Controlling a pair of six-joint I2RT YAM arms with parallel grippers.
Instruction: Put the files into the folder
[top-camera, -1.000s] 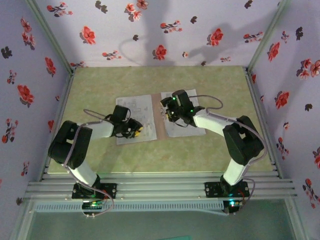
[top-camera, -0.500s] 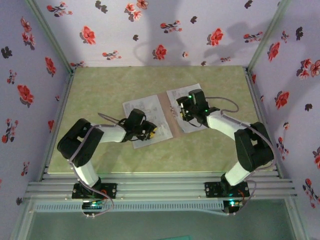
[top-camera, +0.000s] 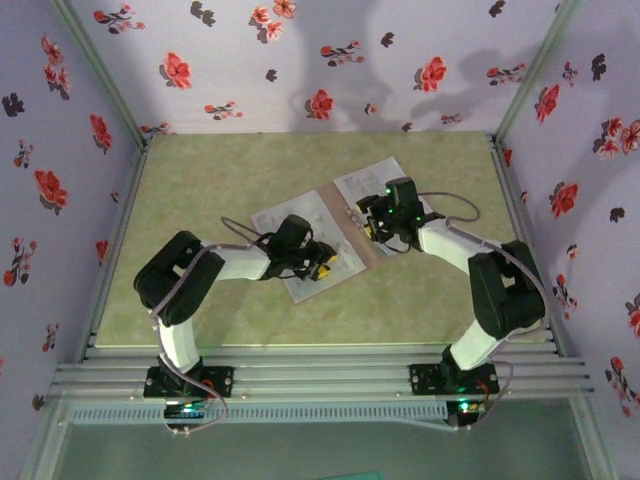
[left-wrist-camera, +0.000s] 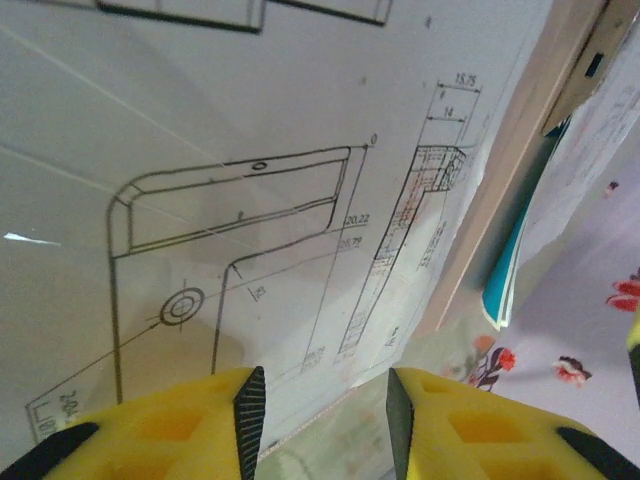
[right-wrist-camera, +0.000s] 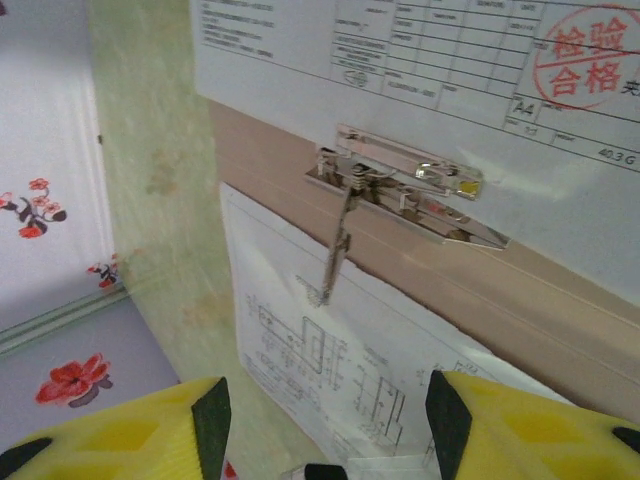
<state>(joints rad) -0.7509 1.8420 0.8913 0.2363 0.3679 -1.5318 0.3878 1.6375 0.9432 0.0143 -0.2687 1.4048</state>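
The tan folder (top-camera: 352, 225) lies open and askew mid-table, a metal clip (right-wrist-camera: 400, 190) on its spine with the lever raised. White printed files (top-camera: 290, 228) cover its left half, and another sheet (top-camera: 365, 185) covers the right half. My left gripper (top-camera: 327, 268) hovers low over the near corner of the left sheet (left-wrist-camera: 250, 150), open, with the paper's edge under the gap. A cyan sheet (left-wrist-camera: 503, 285) peeks out beyond the folder's tan edge (left-wrist-camera: 505, 190). My right gripper (top-camera: 372, 228) stands open above the clip and a drawing sheet (right-wrist-camera: 330, 370).
Floral walls (top-camera: 320, 60) enclose the green table (top-camera: 200, 170) on three sides. An aluminium rail (top-camera: 320, 375) runs along the near edge by both arm bases. Bare table lies left of, behind and in front of the folder.
The folder and its sheets have slid right and turned, the far end swinging left. Both grippers moved right with it. The left jaws have widened a little.
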